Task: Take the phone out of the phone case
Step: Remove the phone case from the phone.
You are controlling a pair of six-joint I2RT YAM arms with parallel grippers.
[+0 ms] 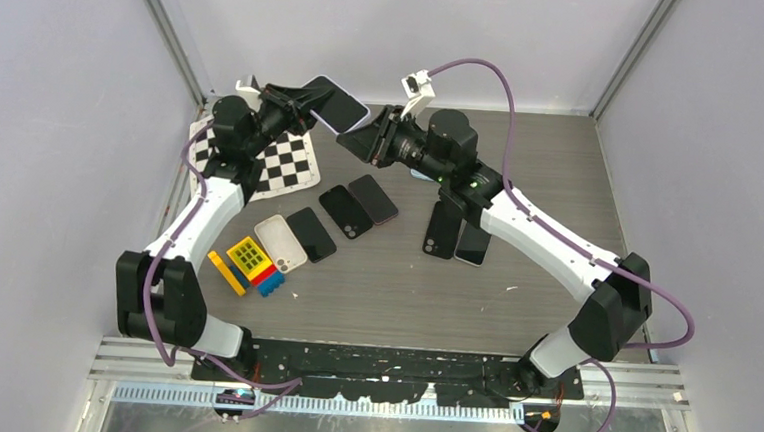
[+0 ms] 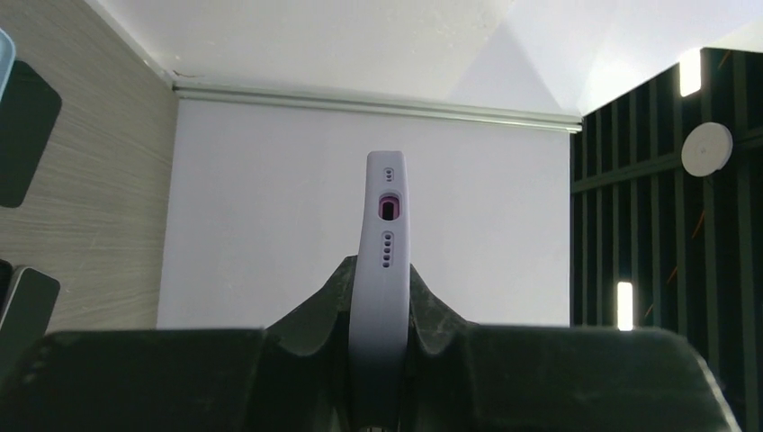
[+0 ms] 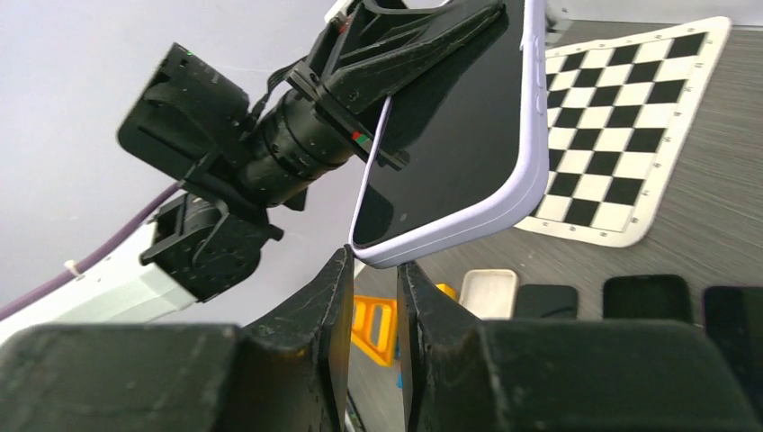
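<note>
A phone with a dark screen sits in a lilac case (image 1: 340, 104), held up in the air at the back of the table. My left gripper (image 1: 310, 106) is shut on it. In the left wrist view the case's bottom edge (image 2: 382, 243) with its port stands upright between the fingers (image 2: 432, 310). In the right wrist view the screen (image 3: 459, 135) faces the camera and the case rim (image 3: 531, 171) shows. My right gripper (image 3: 373, 256) has a narrow gap between its jaws, and its tips are at the case's lower corner. It also shows in the top view (image 1: 358, 139).
A checkerboard mat (image 1: 291, 165) lies at the back left. Several dark phones (image 1: 345, 211) lie in a row mid-table beside a white case (image 1: 280, 243) and coloured toy blocks (image 1: 248, 263). Two more phones (image 1: 444, 230) lie under the right arm. Walls stand close on both sides.
</note>
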